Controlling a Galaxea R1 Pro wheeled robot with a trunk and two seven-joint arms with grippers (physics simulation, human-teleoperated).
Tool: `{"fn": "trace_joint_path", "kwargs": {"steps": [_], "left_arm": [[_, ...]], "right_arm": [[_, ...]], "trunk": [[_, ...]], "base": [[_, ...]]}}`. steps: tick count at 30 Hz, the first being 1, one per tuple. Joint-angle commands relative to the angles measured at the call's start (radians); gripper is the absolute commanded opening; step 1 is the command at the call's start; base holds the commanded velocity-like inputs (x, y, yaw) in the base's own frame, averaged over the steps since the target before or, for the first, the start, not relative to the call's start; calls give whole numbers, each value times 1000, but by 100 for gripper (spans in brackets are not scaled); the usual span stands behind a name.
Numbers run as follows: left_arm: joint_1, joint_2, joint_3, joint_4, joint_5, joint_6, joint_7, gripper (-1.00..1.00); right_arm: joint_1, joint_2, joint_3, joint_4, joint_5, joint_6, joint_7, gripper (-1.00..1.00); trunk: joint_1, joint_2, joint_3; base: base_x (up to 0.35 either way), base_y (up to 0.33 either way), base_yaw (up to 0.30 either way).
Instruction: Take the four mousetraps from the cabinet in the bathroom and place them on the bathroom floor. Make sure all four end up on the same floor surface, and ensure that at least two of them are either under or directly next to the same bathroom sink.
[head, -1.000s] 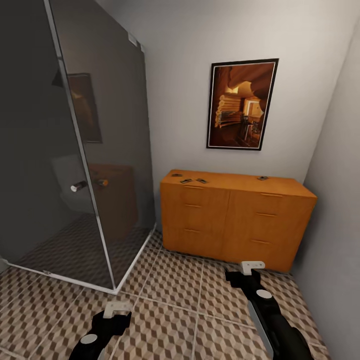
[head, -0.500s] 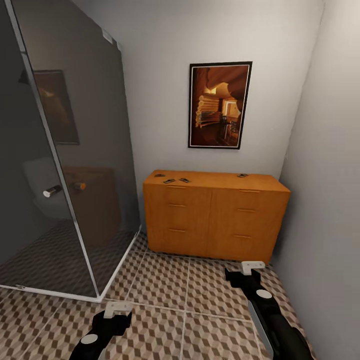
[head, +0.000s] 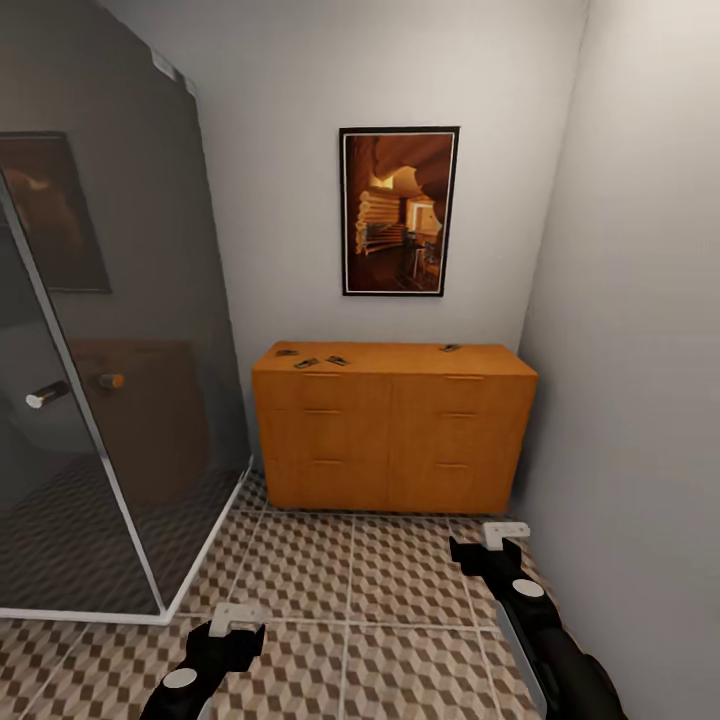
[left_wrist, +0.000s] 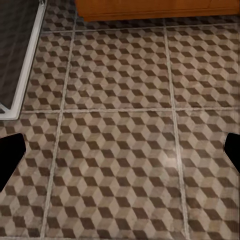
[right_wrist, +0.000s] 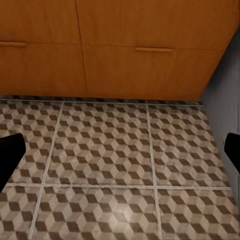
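Since a second ago, the camera has been turned, so the whole picture is shifted and the cabinet is now seen nearer the middle, while the two arms are held in the same low spots.

The left gripper is seen from behind, low over the bathroom floor. In the left wrist view its black fingertips are cut off at the two sides, spread wide apart, with nothing between them. The right gripper is held a little closer to the cabinet. Its fingertips are also cut off at the sides, spread wide, with nothing held.

Under both grippers only patterned tiles are seen. In the right wrist view the lower drawers of the cabinet are close ahead.

The cabinet is stood against the back wall, tight in the corner by the right wall. All drawers are shut, so what is inside cannot be seen.

The mousetraps are laid on the cabinet's top. Three are grouped near its left end, and one is near the back edge, toward the right. They are too small for their parts to be made out.

A picture is hung above the cabinet. A dark glass shower panel is stood at the left, and things behind it are blurred.
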Motion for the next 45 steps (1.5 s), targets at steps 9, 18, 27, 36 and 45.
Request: {"fn": "trace_joint_path", "kwargs": {"steps": [9, 18, 27, 36, 45], "left_arm": [[0, 1, -4, -2, 1, 5, 7, 100], [0, 1, -4, -2, 1, 5, 7, 100], [0, 1, -6, -2, 1, 5, 7, 100], [0, 1, -27, -2, 1, 5, 7, 100], [0, 1, -33, -2, 1, 5, 7, 100]], "right_arm": [[-1, 0, 2, -1, 1, 6, -7, 100], [-1, 0, 2, -1, 1, 6, -7, 100], [-1, 0, 2, -1, 1, 6, -8, 100], [-1, 0, 2, 0, 1, 6, -8, 100], [-1, 2, 2, 43, 1, 4, -6, 100]], "trunk": [[0, -1, -1], [0, -1, -1], [0, -1, -1], [0, -1, -1], [0, -1, -1]], "base": [[0, 3, -85], [0, 205, -2], [0, 73, 0], [0, 3, 0], [0, 0, 0]]}}
